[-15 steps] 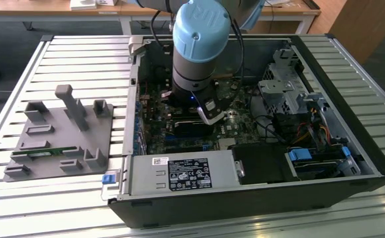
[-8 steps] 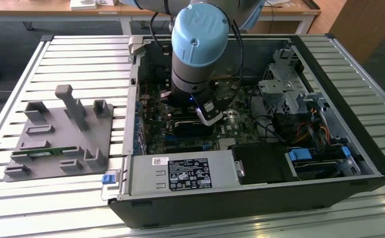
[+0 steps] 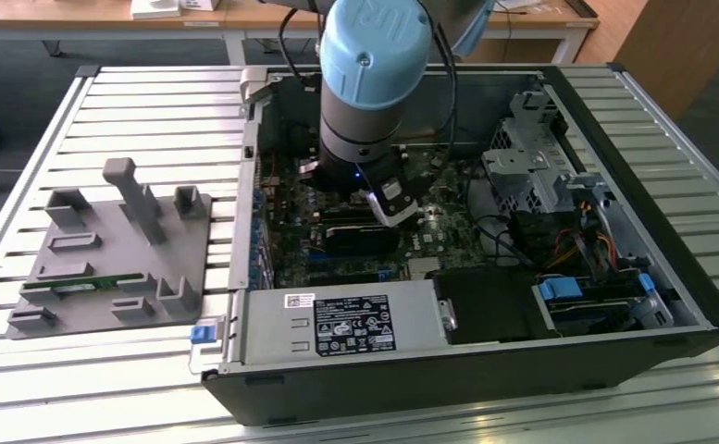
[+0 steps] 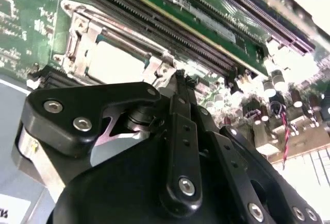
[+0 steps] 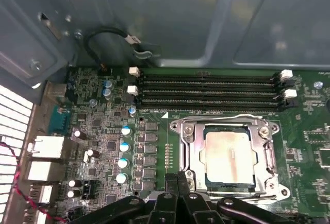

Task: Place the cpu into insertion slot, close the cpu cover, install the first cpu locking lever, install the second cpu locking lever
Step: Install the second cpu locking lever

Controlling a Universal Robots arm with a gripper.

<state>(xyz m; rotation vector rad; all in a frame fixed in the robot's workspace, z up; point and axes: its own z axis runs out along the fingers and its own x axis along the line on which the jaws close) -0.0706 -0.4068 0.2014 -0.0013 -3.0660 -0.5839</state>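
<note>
The cpu (image 5: 230,154), a flat silver-grey square, lies in the insertion slot (image 5: 271,129) on the green board. The cpu cover (image 5: 190,147), a silver frame, lies flat around it, with the chip's top showing through its window. A thin wire lever (image 5: 221,117) runs along the side by the memory slots, and another (image 5: 271,154) runs along the opposite side. My gripper (image 5: 178,180) is shut, with nothing seen between its black fingers, and its tips sit just off the socket's corner. In the second wrist view the gripper (image 4: 180,77) points at the cpu (image 4: 116,62). The exterior view has the gripper (image 3: 392,211) low inside the case.
Long black memory slots (image 5: 206,87) lie beside the socket. Capacitors (image 5: 124,147) and a red-black wire (image 5: 15,183) stand on the other side. In the exterior view, a drive cage (image 3: 532,157) and power supply (image 3: 340,324) crowd the open case. A grey fixture plate (image 3: 112,250) sits at that view's left.
</note>
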